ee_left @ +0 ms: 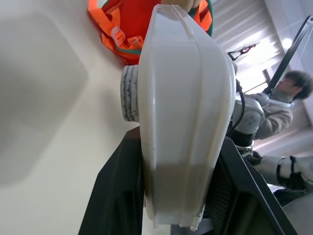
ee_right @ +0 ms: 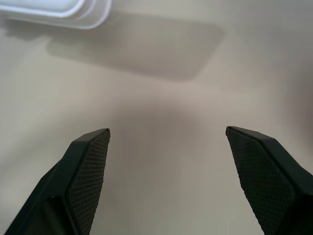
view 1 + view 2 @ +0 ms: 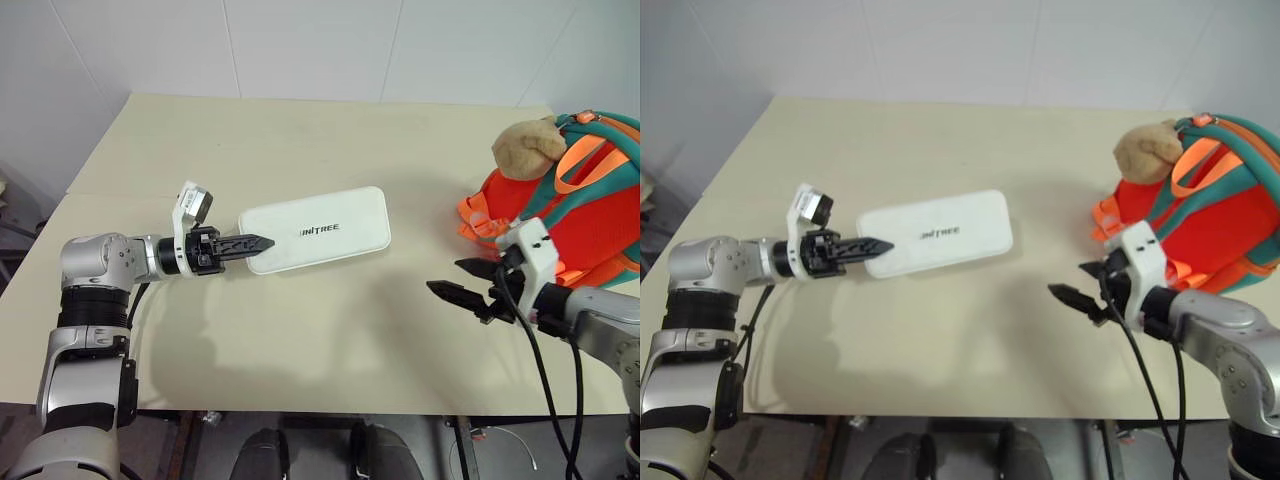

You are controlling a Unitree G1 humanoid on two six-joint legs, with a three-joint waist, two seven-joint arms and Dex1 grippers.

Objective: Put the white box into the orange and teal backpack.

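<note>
Nearest me, the right pincer [image 3: 468,282] hangs over the worktop [image 3: 330,340] with its fingers spread wide and nothing between them, just beside the orange and teal backpack [image 3: 580,200]. I see the left pincer [image 3: 255,243] clamped on one end of the white box [image 3: 315,230], which casts a shadow on the worktop beneath it.
</note>
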